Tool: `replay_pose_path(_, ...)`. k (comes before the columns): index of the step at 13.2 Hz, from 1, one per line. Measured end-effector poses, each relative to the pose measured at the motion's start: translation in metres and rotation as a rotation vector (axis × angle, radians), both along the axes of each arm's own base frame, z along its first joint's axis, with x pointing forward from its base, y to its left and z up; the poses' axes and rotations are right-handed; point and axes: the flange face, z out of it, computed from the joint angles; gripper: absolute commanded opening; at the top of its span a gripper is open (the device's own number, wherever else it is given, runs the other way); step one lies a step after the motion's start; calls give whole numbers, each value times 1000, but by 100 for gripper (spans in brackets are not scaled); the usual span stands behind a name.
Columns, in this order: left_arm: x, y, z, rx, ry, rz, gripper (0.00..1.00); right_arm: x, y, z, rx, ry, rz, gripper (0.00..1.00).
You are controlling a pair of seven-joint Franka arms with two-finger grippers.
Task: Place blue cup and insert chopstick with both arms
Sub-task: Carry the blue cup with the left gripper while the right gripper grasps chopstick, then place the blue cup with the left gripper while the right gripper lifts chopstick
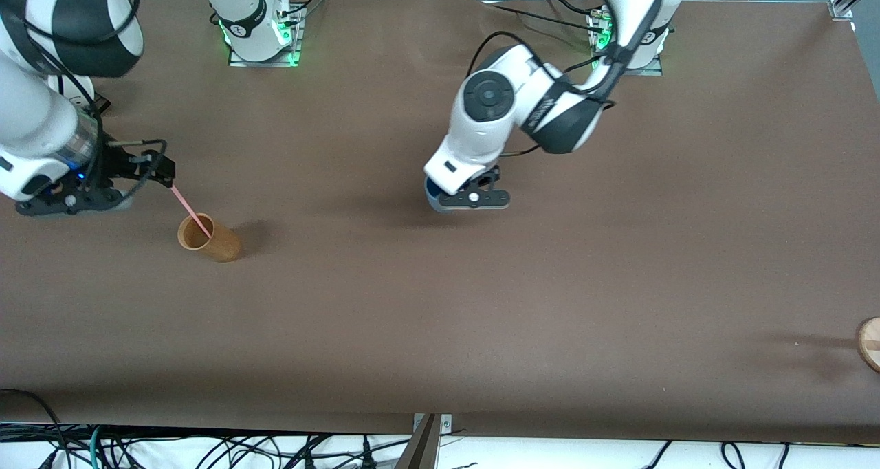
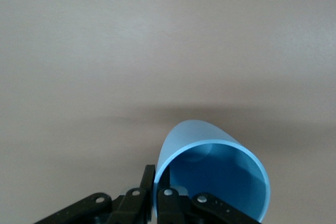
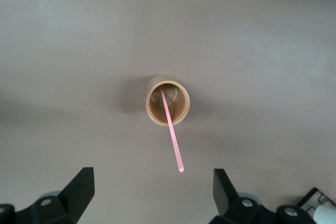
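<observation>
The blue cup (image 1: 434, 198) is at the middle of the table, gripped by its rim. My left gripper (image 1: 474, 197) is shut on it. In the left wrist view one finger (image 2: 149, 178) is outside the cup (image 2: 220, 179) and the other is inside it. I cannot tell whether the cup's base touches the table. The pale-pink chopstick (image 1: 191, 212) leans in the tan cup (image 1: 210, 238) toward the right arm's end of the table. My right gripper (image 1: 148, 180) is open over it. In the right wrist view the chopstick's (image 3: 172, 134) free top end lies between the spread fingers of that gripper (image 3: 152, 177), touching neither, above the tan cup (image 3: 168, 100).
A round wooden object (image 1: 870, 342) shows partly at the edge of the front view, toward the left arm's end and near the front camera. Brown mat (image 1: 481, 331) covers the table. Cables hang along the table's near edge.
</observation>
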Motion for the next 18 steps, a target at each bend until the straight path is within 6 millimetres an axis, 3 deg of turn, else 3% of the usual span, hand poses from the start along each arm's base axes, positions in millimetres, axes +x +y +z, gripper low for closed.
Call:
replay_pose_path(3, -10, -45, -28, 22, -21, 25, 0, 21, -11, -26, 16, 39, -22, 100)
replay_pose_path(6, -16, -71, -60, 46, -29, 61, 0, 33, -31, -55, 23, 120, -57, 100)
replay_pose_path(9, -23, -92, -83, 46, -49, 82, 0, 40, -35, -89, 18, 236, -68, 100)
replay_pose_path(13, -18, -93, -93, 44, -67, 103, 49, 38, -36, -142, 8, 384, -77, 100)
replay_pose_path(16, -7, -90, -78, 3, -67, 138, 100, 35, -43, -166, 6, 446, -81, 100)
replay_pose_path(18, 11, -80, -47, -57, -66, 173, 100, 33, -59, -176, 13, 482, -88, 100)
